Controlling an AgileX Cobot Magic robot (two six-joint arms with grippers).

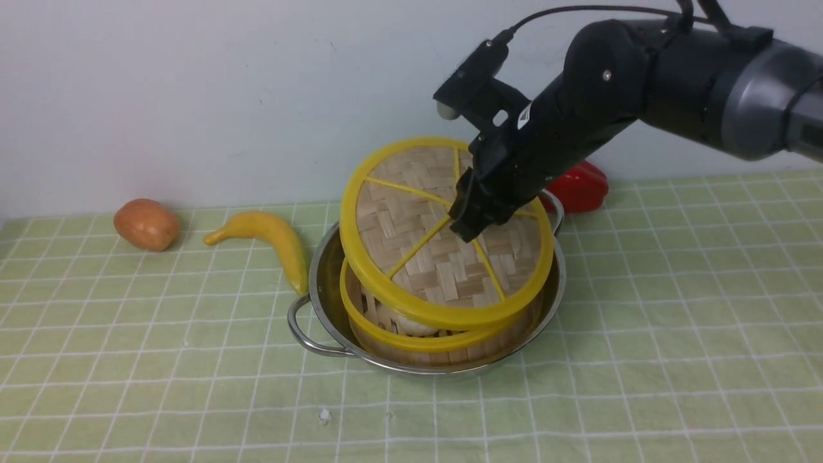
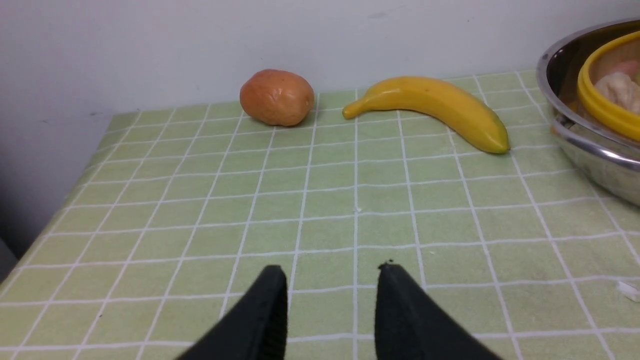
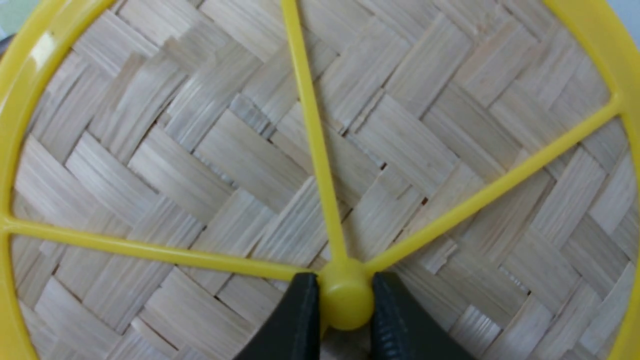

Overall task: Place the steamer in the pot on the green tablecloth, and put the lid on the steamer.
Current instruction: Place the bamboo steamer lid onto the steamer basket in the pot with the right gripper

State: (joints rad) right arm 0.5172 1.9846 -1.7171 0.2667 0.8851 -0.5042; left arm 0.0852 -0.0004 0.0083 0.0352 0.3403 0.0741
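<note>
The steamer [image 1: 411, 337] sits inside the steel pot [image 1: 321, 276] on the green tablecloth [image 1: 675, 308]; a pale bun shows under its near rim. My right gripper [image 1: 468, 215] is shut on the centre knob [image 3: 346, 300] of the woven lid [image 1: 418, 251]. The lid is tilted, its near edge low over the steamer's rim and its far edge raised. It fills the right wrist view [image 3: 225, 150]. My left gripper [image 2: 330, 272] is open and empty low over the cloth, left of the pot [image 2: 590, 145], and is out of the front view.
A yellow banana [image 1: 270, 238] lies just left of the pot, with a brown potato [image 1: 146, 224] farther left. A red pepper [image 1: 582, 186] lies behind the pot under my right arm. A white wall stands behind the table.
</note>
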